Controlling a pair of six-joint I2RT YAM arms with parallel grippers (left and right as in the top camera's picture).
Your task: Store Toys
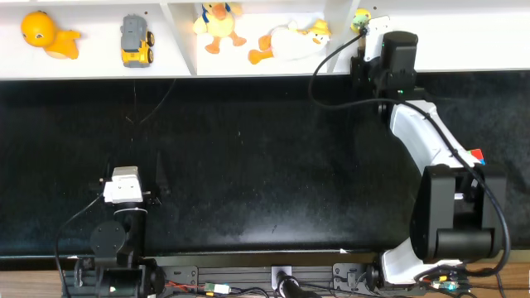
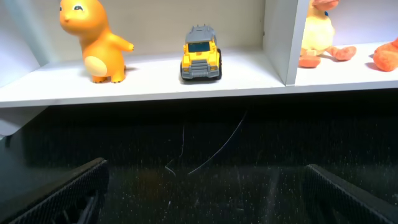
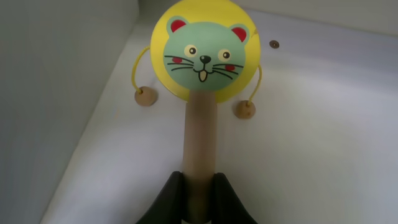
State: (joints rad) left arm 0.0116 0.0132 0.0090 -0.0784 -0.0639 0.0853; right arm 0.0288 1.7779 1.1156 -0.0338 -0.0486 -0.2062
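While clamped on the handle of the rattle (image 3: pixel 200 59), right claw (image 3: pixel 198 186) inside the shelf (image 1: pixel 464 37) at the far edge of the desk (image 1: pixel 248 165), rattle head beside a shelf wall, open white floor beyond, left claw (image 2: pixel 205 193) apart near front edge.

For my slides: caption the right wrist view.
Right claw holds the animal-face rattle drum by its handle inside a white shelf compartment.

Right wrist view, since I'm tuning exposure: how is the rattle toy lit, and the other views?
Right wrist view: the yellow wooden rattle drum with a green face is evenly lit, no glare, the white shelf wall beside it shaded. Top view: shelf bright, black table mat dark. Left wrist view: faint pale streaks on the mat.
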